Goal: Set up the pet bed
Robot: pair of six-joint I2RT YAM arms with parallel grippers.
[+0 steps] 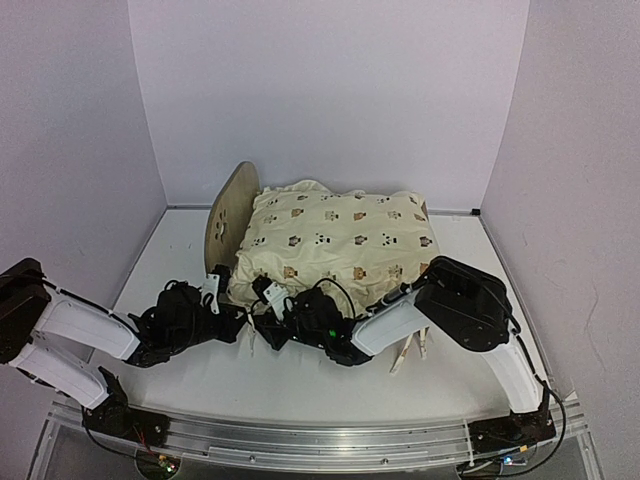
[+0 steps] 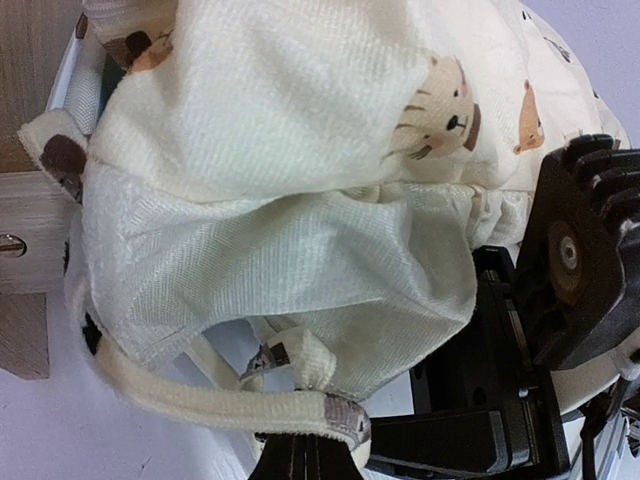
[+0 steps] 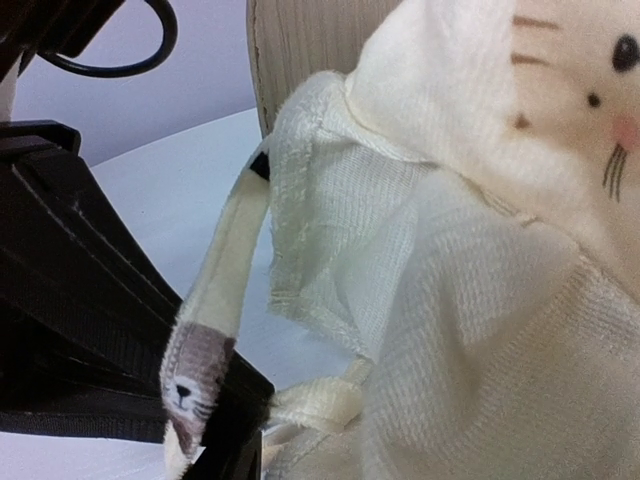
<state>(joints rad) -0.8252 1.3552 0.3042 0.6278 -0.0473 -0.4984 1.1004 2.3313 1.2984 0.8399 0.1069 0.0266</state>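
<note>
Pale, bare walls point(image 1: 330, 90) are closing in a white desk point(image 1: 300, 390), and everything is gathering around the cream animal-print cushion point(image 1: 340, 240) lying in the middle of it. The pet bed point(image 1: 226, 222) is sitting directly under that cushion and is mostly buried by it. Only its arched headboard point(image 1: 238, 185) is rising past the cushion's left end. Some cream tie straps point(image 1: 415, 350) are poking out beyond the cushion's near right corner, partly hidden by the right arm.

Both arms are reaching in low to the cushion's near left corner, and the reason seems plain. A tie strap point(image 2: 180, 400) is hanging from the cushion's underside there, beside a wooden post point(image 2: 25, 225) of the frame. The left claw point(image 2: 300, 465) is pressing its fingers together on the strap's brown stitched end, drawing it out from the cushion so that it is not dangling loose. The right claw point(image 1: 262, 322) is crowding in just beside the same corner. Its wrist view is showing the strap draped along one black finger, but I cannot tell whether its fingers are apart or nipping fabric.

As I judge it, the cushion is already lying on the frame, and the step in hand is tying that corner down with the strap. The cushion's edge is bunching there, so the soft folds may be getting in the claws' way.
</note>
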